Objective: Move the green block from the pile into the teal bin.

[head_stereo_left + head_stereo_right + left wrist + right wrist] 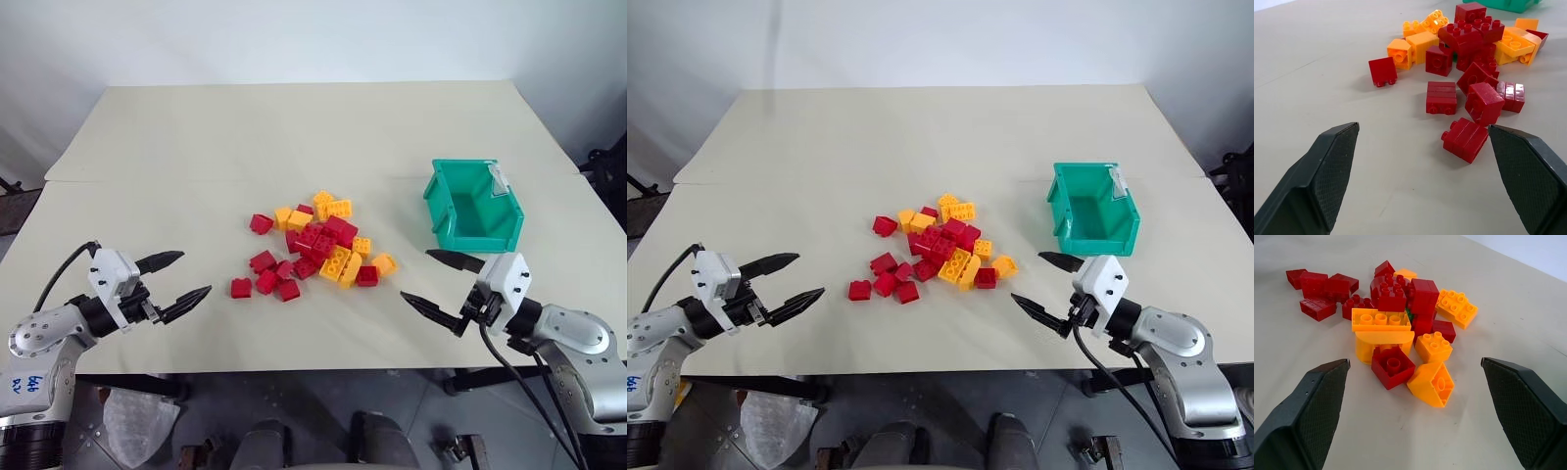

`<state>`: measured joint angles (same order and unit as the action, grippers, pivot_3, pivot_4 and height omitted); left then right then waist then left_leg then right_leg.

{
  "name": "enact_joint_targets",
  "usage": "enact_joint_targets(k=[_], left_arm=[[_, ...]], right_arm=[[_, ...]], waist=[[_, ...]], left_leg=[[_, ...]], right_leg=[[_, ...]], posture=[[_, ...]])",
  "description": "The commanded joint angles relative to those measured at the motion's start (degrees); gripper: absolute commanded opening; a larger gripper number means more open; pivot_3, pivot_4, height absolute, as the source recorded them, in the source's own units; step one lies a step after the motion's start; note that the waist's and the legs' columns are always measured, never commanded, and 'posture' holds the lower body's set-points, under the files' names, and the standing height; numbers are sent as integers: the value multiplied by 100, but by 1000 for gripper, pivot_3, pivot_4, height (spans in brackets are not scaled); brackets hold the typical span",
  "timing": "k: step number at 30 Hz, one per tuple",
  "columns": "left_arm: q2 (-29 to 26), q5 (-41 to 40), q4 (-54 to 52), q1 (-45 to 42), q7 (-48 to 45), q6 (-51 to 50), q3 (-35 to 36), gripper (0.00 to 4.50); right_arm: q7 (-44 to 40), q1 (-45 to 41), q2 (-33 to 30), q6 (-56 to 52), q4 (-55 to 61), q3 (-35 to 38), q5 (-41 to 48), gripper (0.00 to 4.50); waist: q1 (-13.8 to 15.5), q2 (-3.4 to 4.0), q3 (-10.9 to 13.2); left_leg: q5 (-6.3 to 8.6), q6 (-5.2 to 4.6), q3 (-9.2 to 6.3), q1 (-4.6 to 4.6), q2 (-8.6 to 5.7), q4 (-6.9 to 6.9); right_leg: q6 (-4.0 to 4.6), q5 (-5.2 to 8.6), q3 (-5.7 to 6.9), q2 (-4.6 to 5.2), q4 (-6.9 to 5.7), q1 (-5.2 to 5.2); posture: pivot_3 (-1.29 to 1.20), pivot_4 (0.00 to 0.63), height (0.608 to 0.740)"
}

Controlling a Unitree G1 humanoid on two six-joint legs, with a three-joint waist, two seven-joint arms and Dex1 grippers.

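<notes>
The pile of red and yellow-orange studded bricks lies in the middle of the table. The green block is almost buried in it: a sliver of green shows between red bricks in the right wrist view. The teal bin stands to the right of the pile, its inside bare. My left gripper hovers open at the near left, pointing toward the pile, nothing between its fingers. My right gripper hovers open at the near right, just in front of the bin, also pointing at the pile and holding nothing.
The beige table stretches well beyond the pile toward the wall, with a seam running across it behind the bricks. Its front edge lies just under both grippers. Loose red bricks lie at the pile's left fringe.
</notes>
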<state>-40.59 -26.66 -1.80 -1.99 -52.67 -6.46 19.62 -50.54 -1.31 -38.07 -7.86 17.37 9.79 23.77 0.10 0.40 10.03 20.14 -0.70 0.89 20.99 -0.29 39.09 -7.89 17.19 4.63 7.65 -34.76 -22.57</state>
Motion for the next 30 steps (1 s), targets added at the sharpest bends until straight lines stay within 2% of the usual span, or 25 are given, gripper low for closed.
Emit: enact_joint_targets(k=[1, 8, 11, 15, 18, 22, 23, 26, 30], left_arm=[[48, -19, -184, -60, 94, 142, 110, 4474], [94, -479, -309, -17, -152, -76, 218, 4474], [73, -564, -314, 63, -96, -163, 372, 4500], [48, -611, -357, 232, -187, -245, 472, 4500], [84, -536, -441, 333, -167, -156, 474, 4500], [125, -534, -478, 375, -175, -121, 461, 4500], [129, -539, -492, 399, -197, -120, 451, 4500], [105, -512, -566, 536, -335, -80, 393, 4500], [119, -490, -590, 540, -359, -44, 357, 4500]], right_arm=[[-8, -74, -67, 15, -35, 158, 65, 4500], [120, -267, 17, -222, 6, 151, 263, 4500], [144, -557, 47, -634, 301, -79, 478, 3959], [202, -997, 89, -979, 498, -600, 300, 2612], [386, -1778, 321, -1498, 494, -1365, 11, 1597], [525, -2355, 565, -2180, 340, -1913, -117, 216], [563, -2475, 636, -2336, 268, -2026, -143, 26], [638, -2964, 850, -2759, -229, -2593, -517, 26], [728, -3284, 1128, -2750, -725, -2783, -773, 26]], waist=[[0, 0, 0], [-2, 0, 0], [-28, 0, 0], [-26, 0, 0], [-37, -2, 1], [6, -1, 1], [2, -2, 0], [-36, -3, 0], [-37, -3, 0]], left_leg=[[0, 0, 0, 0, 0, 0], [0, 0, 0, 0, 0, 0], [0, 1, 1, -1, 2, 2], [2, 5, -2, -6, 7, 2], [2, 5, 2, -5, 5, 3], [0, 6, -16, 2, 4, 3], [0, 6, -26, 7, 1, 4], [4, 6, -27, 13, -2, 3], [4, 7, -26, 16, -1, 3]], right_leg=[[0, 0, 0, 0, 0, 0], [0, 0, 1, 0, -1, 0], [0, 0, -1, 0, -2, 0], [1, 0, 0, -4, -12, -1], [0, 0, -3, -1, -9, -2], [2, 0, 2, 1, -16, -7], [2, 0, 5, 2, -17, -8], [2, -1, 5, 4, -16, -15], [2, -1, 13, 2, -19, -19]], posture=[[0, 150, 740], [0, 150, 740], [0, 150, 740], [0, 150, 740], [0, 150, 740], [0, 150, 740], [0, 150, 740], [0, 150, 740], [0, 150, 740]])
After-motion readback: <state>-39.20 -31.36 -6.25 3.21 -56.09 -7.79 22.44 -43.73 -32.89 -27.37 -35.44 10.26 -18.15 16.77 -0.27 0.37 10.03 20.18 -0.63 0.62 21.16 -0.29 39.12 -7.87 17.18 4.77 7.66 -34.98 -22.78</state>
